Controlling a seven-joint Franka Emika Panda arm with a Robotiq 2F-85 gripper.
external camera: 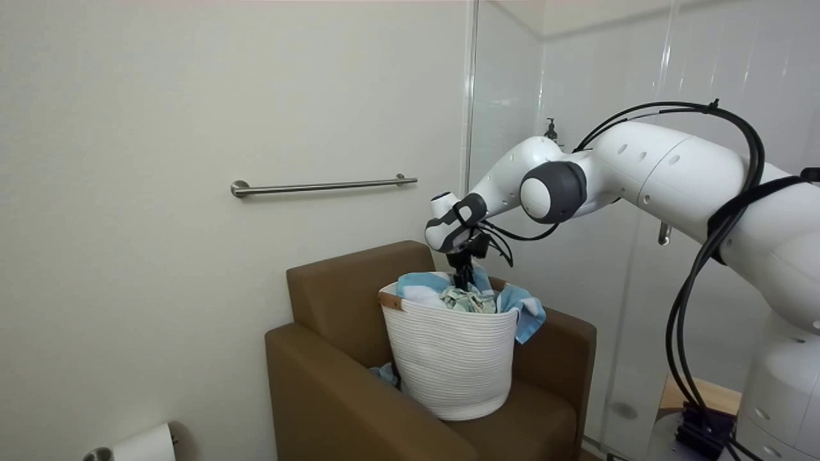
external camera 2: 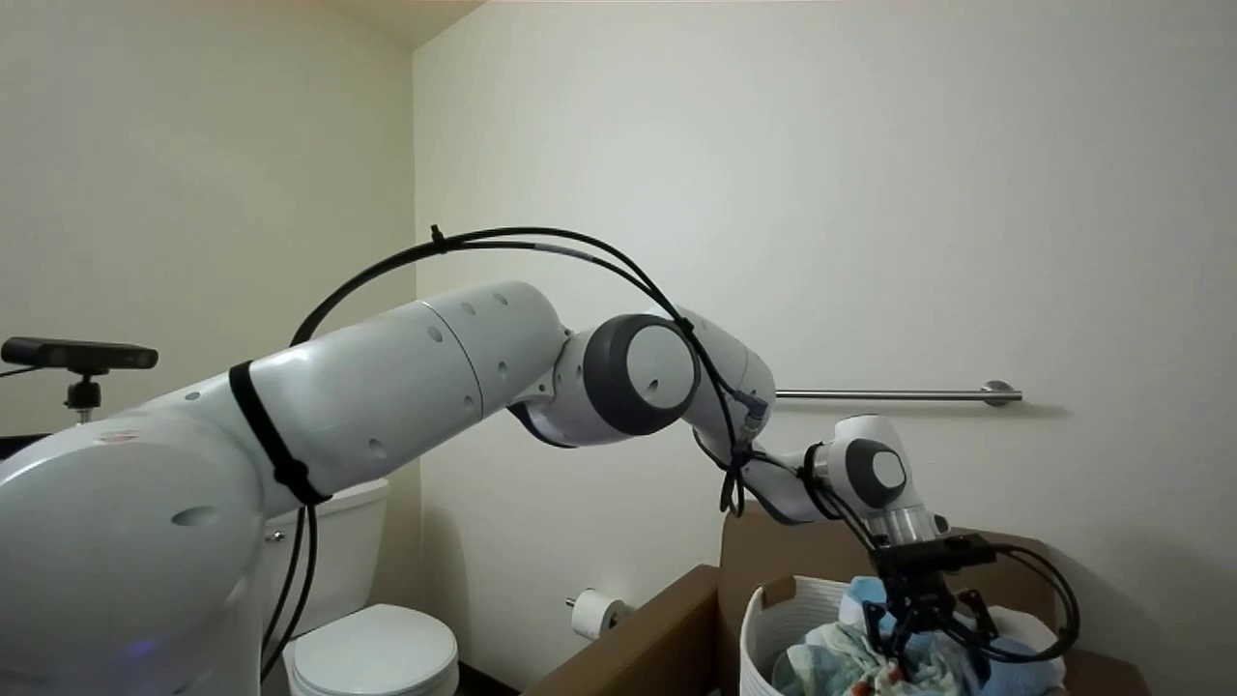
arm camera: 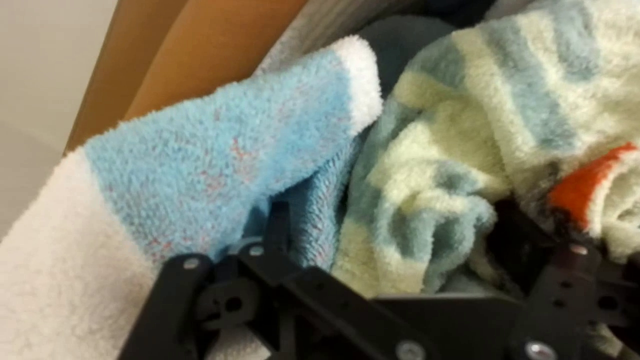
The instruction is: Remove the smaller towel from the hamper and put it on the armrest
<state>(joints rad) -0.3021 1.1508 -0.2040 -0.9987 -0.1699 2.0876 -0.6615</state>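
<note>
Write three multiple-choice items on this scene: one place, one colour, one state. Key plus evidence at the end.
1. The hamper stands on:
A) the floor
B) the toilet
C) the armchair

2. The cloth hanging out of it is:
A) blue and white
B) red and black
C) plain green

3. The fingers are:
A) pressed together
B) apart
C) out of view

1 C: an exterior view shows its base on the seat, between the armrests.
2 A: that view shows blue with white on the hanging part.
3 B: the wrist view shows them spaced, with the green-and-cream towel between.
</note>
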